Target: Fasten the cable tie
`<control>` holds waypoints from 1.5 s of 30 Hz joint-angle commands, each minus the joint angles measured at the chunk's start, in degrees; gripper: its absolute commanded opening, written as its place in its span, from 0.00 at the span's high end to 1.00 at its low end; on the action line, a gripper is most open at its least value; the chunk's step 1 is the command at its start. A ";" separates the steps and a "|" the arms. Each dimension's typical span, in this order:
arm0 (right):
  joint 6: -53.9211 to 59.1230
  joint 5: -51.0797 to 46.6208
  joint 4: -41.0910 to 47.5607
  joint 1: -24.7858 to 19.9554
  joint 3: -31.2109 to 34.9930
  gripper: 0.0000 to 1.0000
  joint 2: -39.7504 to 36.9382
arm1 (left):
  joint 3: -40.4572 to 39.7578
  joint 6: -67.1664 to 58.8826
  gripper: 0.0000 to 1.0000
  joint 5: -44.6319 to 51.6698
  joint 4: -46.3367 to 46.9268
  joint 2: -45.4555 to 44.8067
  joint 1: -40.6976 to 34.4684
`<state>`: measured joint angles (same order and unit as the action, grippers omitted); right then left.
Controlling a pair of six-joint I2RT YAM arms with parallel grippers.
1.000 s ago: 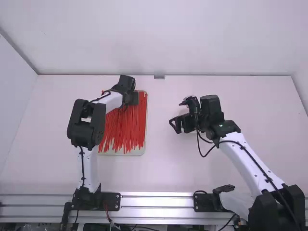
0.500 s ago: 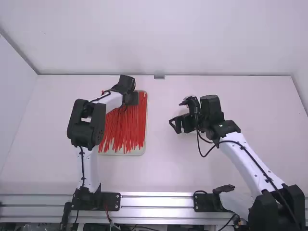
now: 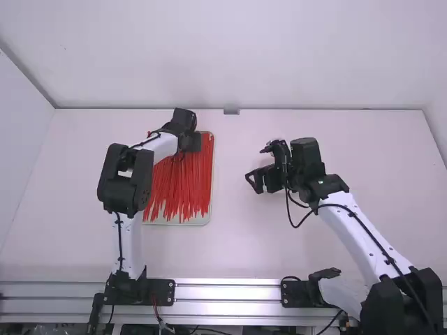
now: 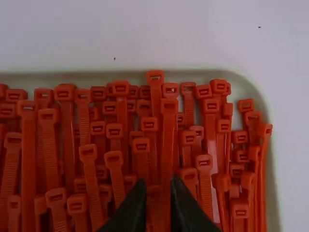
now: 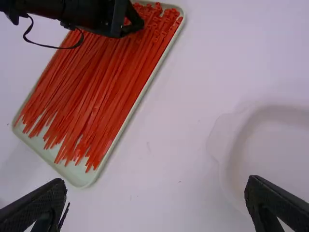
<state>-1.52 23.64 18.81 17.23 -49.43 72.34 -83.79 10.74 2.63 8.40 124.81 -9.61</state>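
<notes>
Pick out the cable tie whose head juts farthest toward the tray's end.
The tie near the row's middle, its head lying on the tray rim; neighbouring heads stop short of it.

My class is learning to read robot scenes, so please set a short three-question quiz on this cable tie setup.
1. The red cable ties lie on: A a tray; B the bare table; C a bowl?
2. True or false: the right gripper is shut.
3. Which gripper is over the ties?
Key: 1 A. 2 False, it is open. 3 The left gripper.
</notes>
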 commanded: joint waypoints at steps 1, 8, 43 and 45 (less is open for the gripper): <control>0.07 0.15 0.09 0.02 -1.57 0.01 0.44 | -1.33 -0.09 0.86 0.74 0.42 0.72 -0.37; 0.07 0.13 0.09 0.04 -1.57 0.01 0.44 | -1.33 -0.07 0.87 0.11 1.31 0.72 -0.37; 0.07 0.37 0.94 0.07 -1.57 0.01 0.44 | -11.58 0.50 0.98 -0.72 9.01 -0.74 -0.46; 0.04 0.44 0.94 0.07 -1.60 0.01 0.44 | -13.31 0.57 0.98 0.02 10.71 -2.32 -0.48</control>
<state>-1.52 23.66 19.84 17.23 -49.43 72.31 -95.11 10.83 2.31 18.15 124.77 -9.61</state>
